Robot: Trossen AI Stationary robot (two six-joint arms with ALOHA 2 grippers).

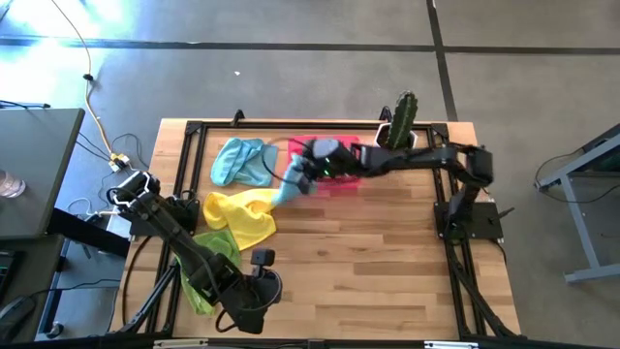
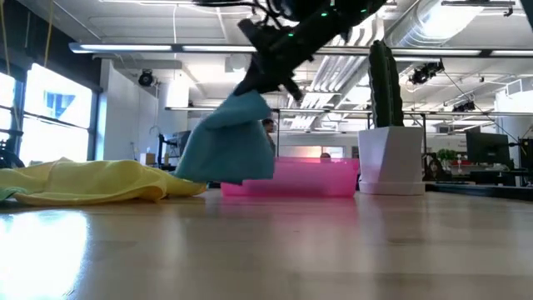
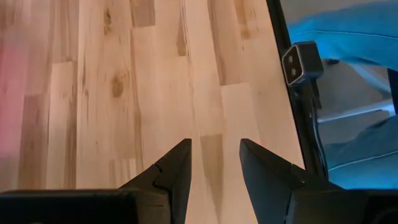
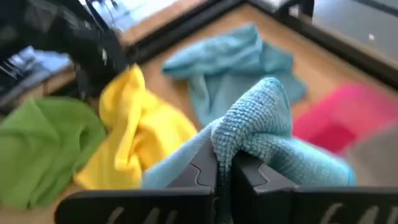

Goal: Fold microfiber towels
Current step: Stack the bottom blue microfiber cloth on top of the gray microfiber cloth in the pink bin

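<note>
My right gripper is shut on a light blue towel above the table's far middle, beside the pink tray. The towel hangs in the low view. A second light blue towel lies crumpled at the far left. A yellow towel lies crumpled left of centre, partly on a lime green towel that lies under my left arm. My left gripper is open and empty near the table's front edge. A grey towel does not show. My right gripper pinches a bunched fold of the light blue towel between its two fingers, several layers thick. The fingers slant down toward the table's left. The towel hangs below them; its lower end is near the table, touching or not I cannot tell.
A potted cactus in a white pot stands at the far edge, right of the pink tray. Bare wood spreads over the table's near right half. A black frame runs round the table.
</note>
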